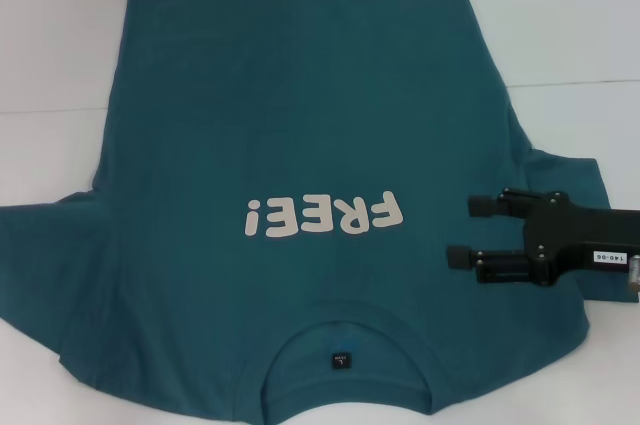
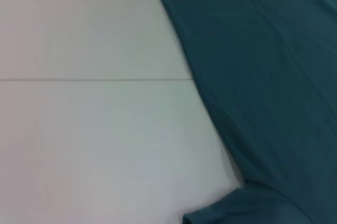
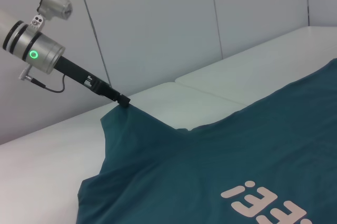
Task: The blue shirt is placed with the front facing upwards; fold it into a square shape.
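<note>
The blue shirt [image 1: 300, 145] lies spread flat, print side up, on the white surface [image 1: 580, 25], with its collar [image 1: 345, 350] toward the robot and its hem at the far edge. The white "FREE!" lettering [image 1: 320, 215] sits mid-chest. Both sleeves are fanned out and no fold has been made yet.

The right gripper [image 1: 465, 230] hovers over the cloth near the right armpit, its jaws open with nothing between them, pointing toward the chest. The left gripper [image 3: 122, 99] is out of the head view; the right wrist view shows it at the tip of the left sleeve [image 3: 113, 116], pinching the fabric and holding it raised off the table.

The main risk seems to be uneven handling. If the left arm lifts the sleeve higher while the right has no hold, the loose cotton could drag and twist the whole body askew. The right jaws, open above a flat layer, may also slide over the cloth or catch both layers unequally, leaving a crooked crease. The sleeve near the right gripper already looks rumpled, which could bunch under a fold.
</note>
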Tool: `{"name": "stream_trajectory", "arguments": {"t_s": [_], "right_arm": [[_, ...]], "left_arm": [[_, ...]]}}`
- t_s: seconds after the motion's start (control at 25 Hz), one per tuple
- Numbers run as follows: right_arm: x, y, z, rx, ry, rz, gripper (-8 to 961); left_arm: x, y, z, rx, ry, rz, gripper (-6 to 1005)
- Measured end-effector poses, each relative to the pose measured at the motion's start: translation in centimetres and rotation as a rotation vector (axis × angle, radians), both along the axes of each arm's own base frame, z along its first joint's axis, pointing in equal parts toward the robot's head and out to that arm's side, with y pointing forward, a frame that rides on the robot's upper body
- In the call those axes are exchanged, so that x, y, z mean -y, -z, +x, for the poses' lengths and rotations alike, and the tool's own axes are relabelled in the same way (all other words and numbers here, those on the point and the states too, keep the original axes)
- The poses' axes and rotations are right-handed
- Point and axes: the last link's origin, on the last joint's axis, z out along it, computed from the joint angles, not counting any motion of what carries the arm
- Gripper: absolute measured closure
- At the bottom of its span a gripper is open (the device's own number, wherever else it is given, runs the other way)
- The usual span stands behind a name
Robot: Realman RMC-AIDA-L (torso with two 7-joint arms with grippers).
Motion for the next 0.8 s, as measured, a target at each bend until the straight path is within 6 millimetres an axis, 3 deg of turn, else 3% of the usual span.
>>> {"name": "stream_trajectory", "arguments": {"t_s": [0.6,0.8], "right_arm": [[0.1,0.1,0.1,-0.001,0.007,0.003,35],[0.1,0.1,0.3,0.000,0.012,0.004,34]], "left_arm": [[-0.6,-0.6,1.2,-0.014,0.034,-0.013,968],[-0.2,-0.5,0.5,-0.054,0.023,-0.015,967]]}}
